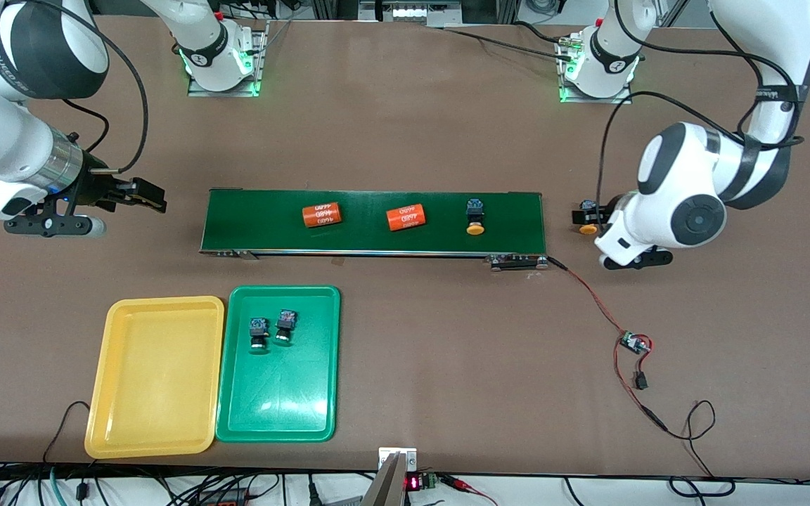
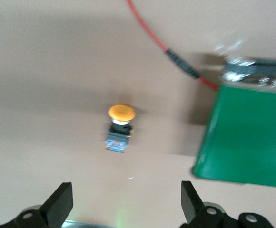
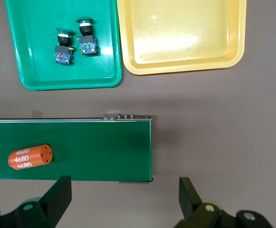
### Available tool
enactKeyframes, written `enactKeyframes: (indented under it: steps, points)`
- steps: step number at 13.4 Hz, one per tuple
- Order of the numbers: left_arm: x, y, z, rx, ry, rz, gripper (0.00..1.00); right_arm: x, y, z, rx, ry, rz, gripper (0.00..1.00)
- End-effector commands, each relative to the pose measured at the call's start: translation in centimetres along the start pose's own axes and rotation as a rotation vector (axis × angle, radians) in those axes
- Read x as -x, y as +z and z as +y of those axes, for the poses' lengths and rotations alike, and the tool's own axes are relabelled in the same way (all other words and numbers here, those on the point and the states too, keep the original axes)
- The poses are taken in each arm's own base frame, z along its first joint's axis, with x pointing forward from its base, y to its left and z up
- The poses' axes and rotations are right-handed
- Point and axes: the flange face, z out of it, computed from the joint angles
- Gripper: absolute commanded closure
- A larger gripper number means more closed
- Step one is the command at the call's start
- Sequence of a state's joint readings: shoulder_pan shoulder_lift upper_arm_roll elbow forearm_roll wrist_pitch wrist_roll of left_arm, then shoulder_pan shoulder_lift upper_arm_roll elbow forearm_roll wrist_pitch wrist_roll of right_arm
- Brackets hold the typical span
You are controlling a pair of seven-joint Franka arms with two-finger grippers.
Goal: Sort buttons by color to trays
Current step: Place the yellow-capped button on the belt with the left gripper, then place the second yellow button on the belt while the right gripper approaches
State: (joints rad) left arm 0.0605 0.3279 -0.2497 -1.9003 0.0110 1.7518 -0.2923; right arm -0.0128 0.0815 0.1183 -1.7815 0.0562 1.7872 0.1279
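The buttons (image 1: 268,330) were only half sorted: two green-capped ones lay side by side in the green tray (image 1: 279,422), the yellow tray (image 1: 155,436) beside it held nothing, one yellow-orange button (image 1: 475,216) lay on the conveyor belt (image 1: 370,239) toward the left arm's end, and the other yellow-orange button (image 2: 120,127) lay on the bare desk just off that end of the belt, under the left arm's wrist. We judged the step in hand to be getting that stray button onto the belt or into a grasp, so we would have come straight down over it, lined the jaws across its black-and-blue body rather than its rounded cap, and kept clear of the red wire (image 2: 150,33) nearby. Our left gripper (image 2: 123,204) hung over the button with its jaws spread wide, holding and touching nothing. Our right gripper (image 3: 123,199) waited over the desk off the belt's other end, its jaws equally wide and empty.
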Motion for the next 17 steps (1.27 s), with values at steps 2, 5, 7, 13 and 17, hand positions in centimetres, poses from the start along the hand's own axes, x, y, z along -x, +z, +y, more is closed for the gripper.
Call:
enactKeyframes:
  steps: [2,5,7,13,17]
  points:
    - [0.6,6.3,-1.1,-0.012,0.110,-0.049,0.00,0.2,0.0,0.2,0.006,-0.004,-0.009,0.00]
    - [0.7,10.9,-1.4,0.006,0.164,0.051,0.00,0.1,0.4,0.2,0.006,0.001,-0.015,0.00]
    - [0.7,12.8,-1.4,0.014,0.226,0.110,0.00,-0.4,0.8,0.0,0.002,0.007,-0.010,0.00]
    - [0.8,15.7,-1.4,0.006,0.285,0.131,0.33,0.5,-0.7,-0.7,0.011,0.003,-0.046,0.00]
    - [1.0,14.4,-2.4,0.006,0.264,0.131,0.81,0.2,-0.7,-0.6,0.009,0.006,-0.039,0.00]
